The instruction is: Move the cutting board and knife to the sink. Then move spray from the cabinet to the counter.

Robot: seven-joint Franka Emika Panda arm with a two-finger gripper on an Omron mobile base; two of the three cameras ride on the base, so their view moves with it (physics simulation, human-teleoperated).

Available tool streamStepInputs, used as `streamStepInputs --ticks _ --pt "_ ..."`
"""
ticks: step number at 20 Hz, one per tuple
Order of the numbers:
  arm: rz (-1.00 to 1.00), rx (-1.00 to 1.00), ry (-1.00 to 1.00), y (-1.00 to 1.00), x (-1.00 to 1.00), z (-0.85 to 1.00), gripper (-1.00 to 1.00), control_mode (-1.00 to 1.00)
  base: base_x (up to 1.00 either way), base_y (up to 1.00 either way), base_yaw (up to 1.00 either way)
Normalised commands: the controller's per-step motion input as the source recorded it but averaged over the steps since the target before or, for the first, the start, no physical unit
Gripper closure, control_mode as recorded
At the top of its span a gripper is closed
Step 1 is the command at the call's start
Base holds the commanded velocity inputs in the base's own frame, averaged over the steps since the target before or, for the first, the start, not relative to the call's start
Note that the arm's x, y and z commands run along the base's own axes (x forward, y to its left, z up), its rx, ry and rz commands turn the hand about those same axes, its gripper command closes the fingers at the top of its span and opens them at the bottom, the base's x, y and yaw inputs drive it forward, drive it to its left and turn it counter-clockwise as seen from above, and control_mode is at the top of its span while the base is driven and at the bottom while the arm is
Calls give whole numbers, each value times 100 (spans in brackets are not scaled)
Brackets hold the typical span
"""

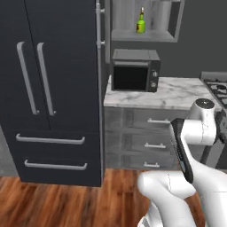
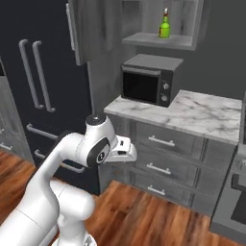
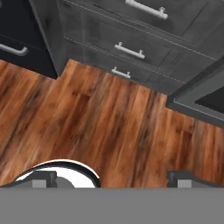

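The white jointed arm is folded low in front of the base, its tool [image 3: 112, 177] pointed down at the reddish-brown plank floor [image 3: 100, 127]; the two dark finger tips stand at full spread with nothing between them. The small bright green bottle with a yellow label, the spray [image 2: 165, 26], stands upright in the open shelf niche of the tall grey wood-grain wall cabinet [image 2: 158, 42], directly above the dark box-shaped microwave [image 2: 149, 79]. The microwave sits at the left end of the white grey-veined marble desk [image 2: 202, 113], whose right portion lies bare over grey wood-grain drawers [image 2: 166, 141]. A dark fridge with long grey handles [image 1: 48, 88] fills the space to the left, and the corner of a black-grated stove [image 1: 217, 86] shows at the right.

No cutting board, knife or sink can be seen from here, so the state of the first part cannot be judged. The step in hand appears to be the approach to the spray. The next move calls for raising the arm well above the microwave, entering the niche level, and closing on the bottle's body without tipping it.
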Motion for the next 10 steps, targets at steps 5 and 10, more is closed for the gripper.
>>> streamStepInputs --ticks 5,10 --pt "0 0 0 0 0 0 -100 100 78 6 -11" --pt "0 0 0 0 0 0 -100 100 76 0 -7"
